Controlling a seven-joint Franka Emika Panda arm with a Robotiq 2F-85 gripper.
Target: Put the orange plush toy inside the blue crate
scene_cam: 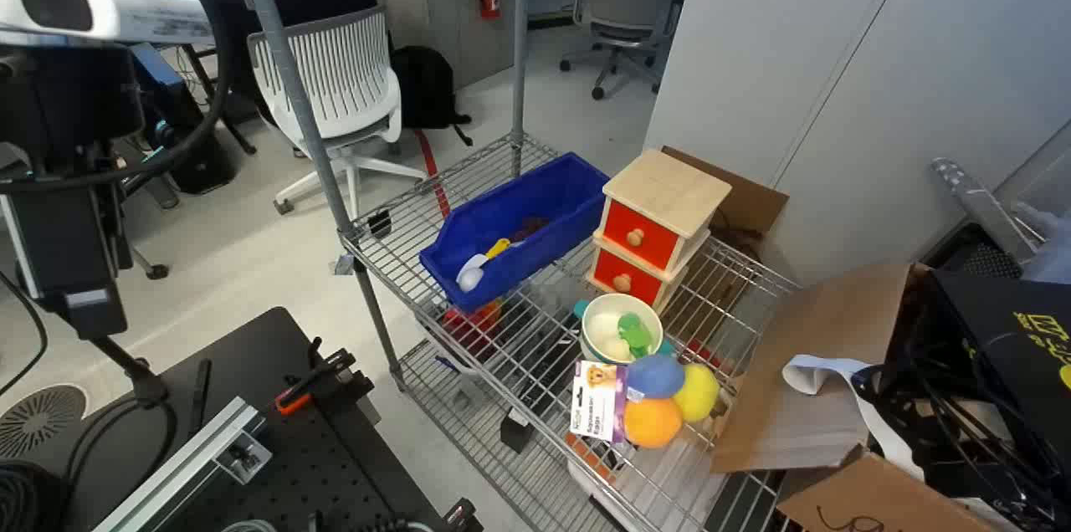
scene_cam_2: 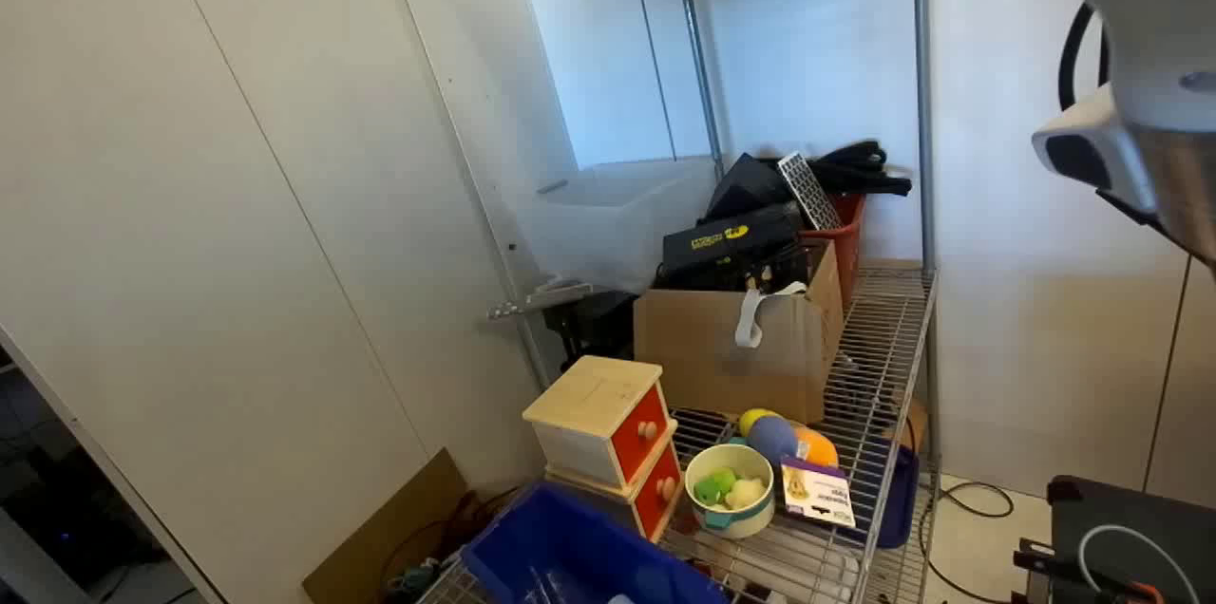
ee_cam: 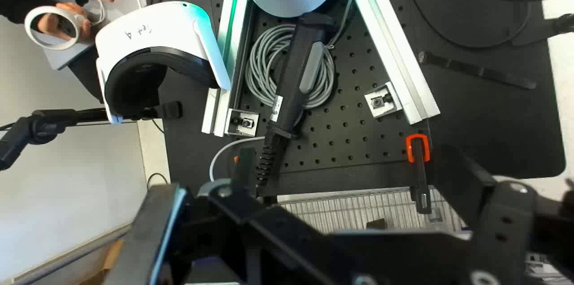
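Note:
The orange plush toy (scene_cam: 653,422) lies on the wire shelf against a blue and a yellow plush egg, beside a printed card. It also shows in an exterior view (scene_cam_2: 816,447), partly hidden by the blue egg and card. The blue crate (scene_cam: 535,252) stands on the same shelf, with a white-and-yellow scoop and something dark inside. It also shows in an exterior view (scene_cam_2: 513,528), cut off by the bottom edge. My gripper (ee_cam: 350,161) is open and empty, its fingers wide apart above the black table. It hangs far from toy and crate in an exterior view (scene_cam: 94,316).
A pale green bowl (scene_cam: 604,340) with small toys stands between the eggs and a red-and-tan drawer box (scene_cam: 653,218). A cardboard box (scene_cam_2: 731,338) of black gear stands behind. A grey shelf post (scene_cam: 293,80) rises at the crate's side. Clamps and a headset (ee_cam: 152,25) lie on the table.

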